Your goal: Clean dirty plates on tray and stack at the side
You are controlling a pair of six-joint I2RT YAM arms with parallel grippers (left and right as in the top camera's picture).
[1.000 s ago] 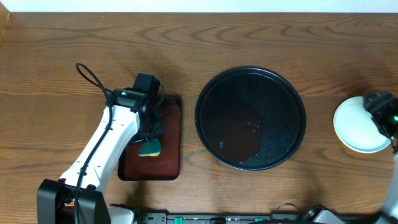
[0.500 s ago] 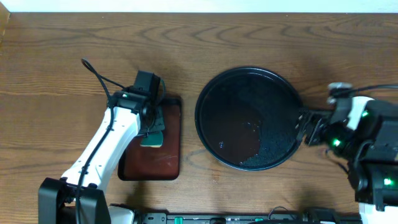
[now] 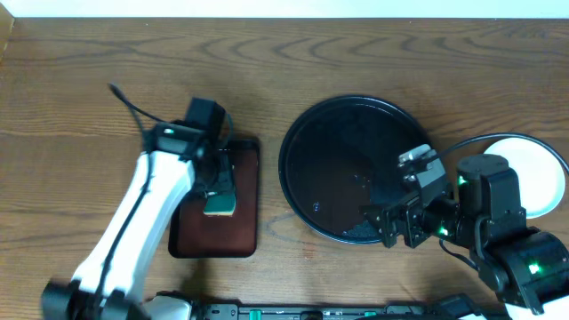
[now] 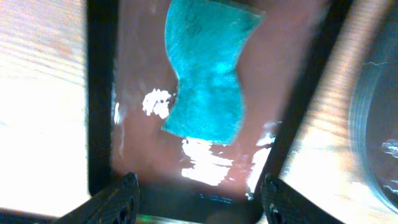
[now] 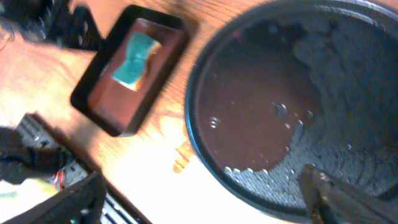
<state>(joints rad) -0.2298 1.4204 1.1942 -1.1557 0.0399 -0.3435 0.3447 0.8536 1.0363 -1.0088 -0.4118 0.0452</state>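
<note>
The round black tray (image 3: 356, 111) lies mid-table with a wet film and droplets, and no plates are on it; the right wrist view shows the same black tray (image 5: 280, 106). A pale plate (image 3: 533, 169) rests on the bare wood at the right, partly hidden behind my right arm. My right gripper (image 3: 384, 227) is open over the tray's near right rim, and the wrist view shows my right gripper (image 5: 205, 205) holding nothing. My left gripper (image 3: 220, 182) is open above a teal sponge (image 3: 218, 206). From the left wrist, the sponge (image 4: 205, 81) lies flat, apart from the left gripper (image 4: 202, 199).
A small rectangular dark-brown tray (image 3: 240, 236) left of the black tray holds the sponge, and its wet floor (image 4: 134, 149) glistens. A black cable (image 3: 129, 105) loops from the left arm. Bare wood-grain tabletop (image 3: 293, 53) runs along the back.
My left gripper has opened and let the sponge drop onto the small brown tray. My right arm has swung from the plate at the right edge to the black tray's near rim, jaws wider.
</note>
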